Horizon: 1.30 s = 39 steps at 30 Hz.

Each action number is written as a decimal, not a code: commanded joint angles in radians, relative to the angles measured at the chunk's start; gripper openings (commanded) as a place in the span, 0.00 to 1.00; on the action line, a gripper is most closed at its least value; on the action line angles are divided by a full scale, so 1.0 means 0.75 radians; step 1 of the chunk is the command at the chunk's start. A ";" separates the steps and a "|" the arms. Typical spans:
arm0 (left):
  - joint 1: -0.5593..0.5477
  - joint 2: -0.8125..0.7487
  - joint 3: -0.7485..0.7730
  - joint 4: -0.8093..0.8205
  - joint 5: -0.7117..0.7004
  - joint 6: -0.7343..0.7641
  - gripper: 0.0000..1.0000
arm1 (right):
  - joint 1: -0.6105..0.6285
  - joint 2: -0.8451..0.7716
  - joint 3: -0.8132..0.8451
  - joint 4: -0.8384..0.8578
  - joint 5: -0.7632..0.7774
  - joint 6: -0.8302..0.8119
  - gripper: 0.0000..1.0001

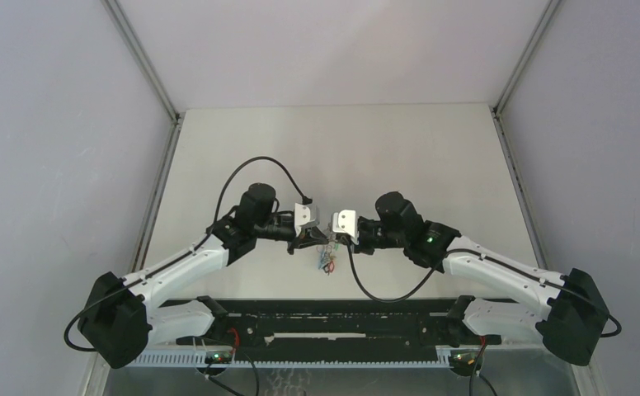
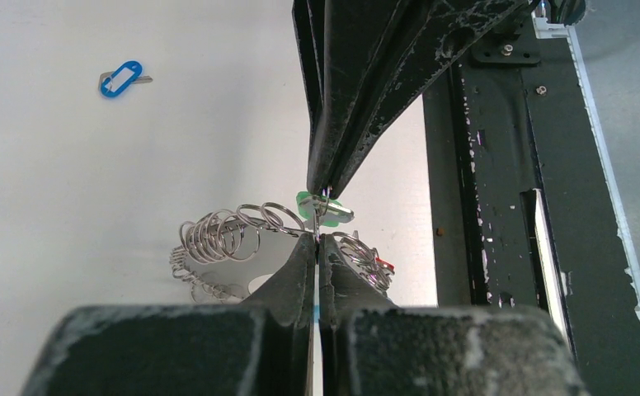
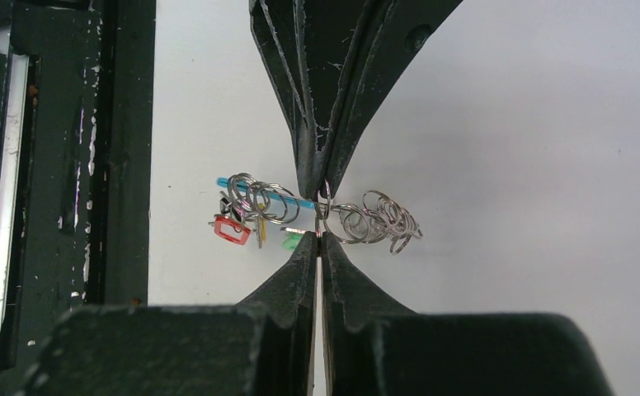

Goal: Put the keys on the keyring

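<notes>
Left gripper (image 1: 315,238): closed, jaws pinched on the thin wire of the keyring (image 2: 226,235), which is held clear of the table (image 1: 300,148) at mid-width. A strip of light-blue sleeve shows between its fingers in its own wrist view.

The keyring hangs between the two tools. Its fringe of links spreads across the line joining them, so its long axis runs from the near edge toward the far edge. The tagged keys (image 3: 230,229) (red, yellow, green and a dark one) dangle on the side toward the black rail (image 1: 341,318). Bare links sit on the far side.

Right gripper (image 1: 337,237): closed, tip to tip with the left, pinching thin metal of the same keyring. Whether that metal is hoop or link cannot be told.

One blue-tagged key (image 2: 121,78) lies loose on the table, well apart from the ring and on the side away from the rail. Its tag lies aslant to the grippers' line.

Judgement: seen from the left wrist, it sits beyond the right gripper's tip, so the right arm is likely nearer. One tool must let go to fetch it. Open table surrounds the key, and the side walls (image 1: 53,165) and rail are well clear.
</notes>
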 commanded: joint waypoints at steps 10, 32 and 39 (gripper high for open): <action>-0.007 -0.023 0.007 0.063 0.046 -0.007 0.00 | 0.009 -0.010 0.072 0.039 0.037 0.028 0.00; -0.007 -0.023 0.005 0.064 0.031 -0.011 0.00 | 0.009 -0.041 0.089 -0.015 0.027 0.039 0.00; -0.007 -0.023 0.007 0.063 0.033 -0.010 0.00 | 0.008 -0.043 0.103 -0.046 0.006 0.041 0.00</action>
